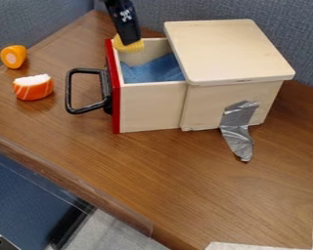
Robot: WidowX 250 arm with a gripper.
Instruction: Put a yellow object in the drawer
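Note:
The black gripper (129, 41) hangs down from the top edge over the back left corner of the open drawer (150, 107), shut on a yellow object (129, 46). That object is at the level of the drawer's rim, just inside the red front panel, and its upper part is partly hidden by the gripper. The drawer is pulled out to the left from a pale wooden box (228, 51), and a blue cloth-like lining (152, 70) covers its bottom.
A black handle (87, 71) sticks out left from the drawer front. Further left lie an orange-and-white sushi-like piece (33, 88) and a small orange round piece (13, 56). Silver tape (237, 134) runs from the box to the table (185, 185). Blue-grey partitions stand behind.

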